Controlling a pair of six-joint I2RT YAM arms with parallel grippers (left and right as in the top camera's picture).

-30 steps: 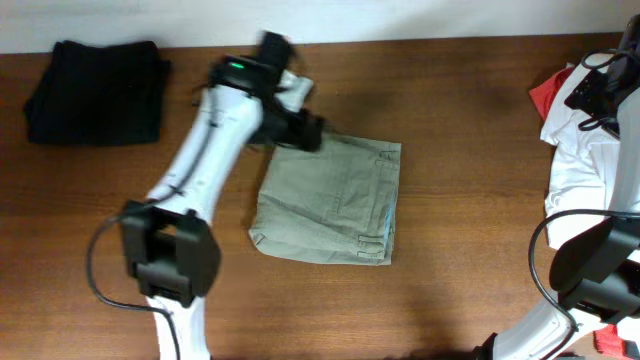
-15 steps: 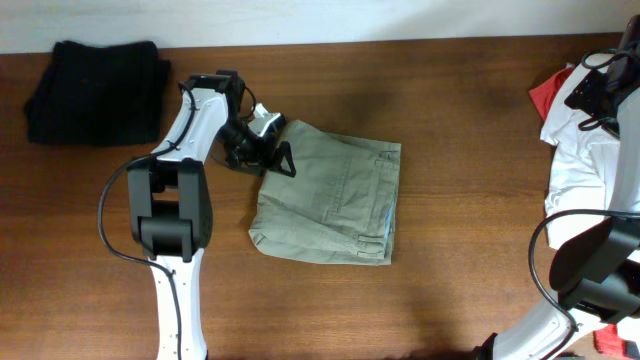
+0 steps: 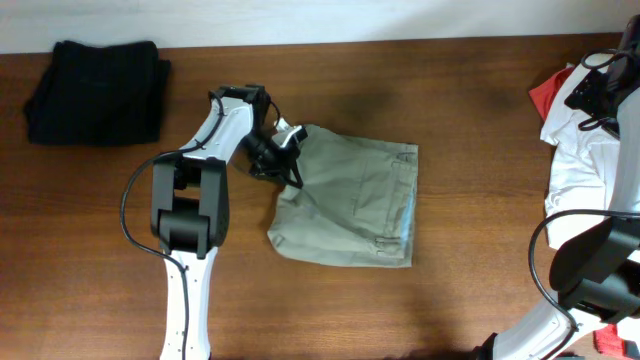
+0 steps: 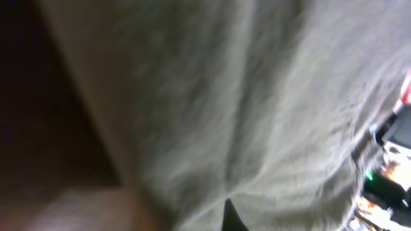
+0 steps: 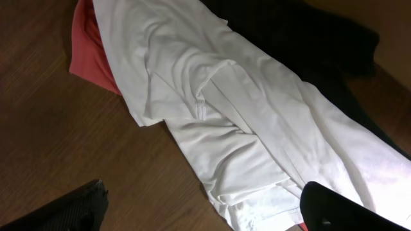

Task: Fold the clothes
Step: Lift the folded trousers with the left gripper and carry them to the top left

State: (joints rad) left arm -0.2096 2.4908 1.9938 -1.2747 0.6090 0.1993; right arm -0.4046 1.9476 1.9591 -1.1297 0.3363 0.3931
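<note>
Table (image 3: 470, 300): brown wood, bare between three separate cloth groups.

Khaki shorts (image 3: 355, 205): just off table centre, folded to a compact rectangle with the waistband hem along the 3 o'clock side. 10 o'clock corner rumpled and lifted, probably from the tool working there.

White garment (image 5: 244, 128): loose and unfolded at the 3 o'clock table edge, draped over dark cloth, likely waiting its turn.

Black garment (image 3: 95, 90): neat folded stack at 10 o'clock, well apart from the rest, apparently parked as finished.

Red garment (image 3: 548, 92): at 2 o'clock, tucked partly under the white one, only an edge showing.

Left gripper (image 3: 283, 162): pressed against the shorts' 10 o'clock corner. Wrist view filled with blurred khaki cloth and one dark fingertip (image 4: 230, 218). Jaws closed, though impossible to tell whether cloth is pinched or merely pushed.

Right gripper (image 5: 202, 192): above the white garment, jaws spread wide, holding nothing, seemingly idle.
</note>
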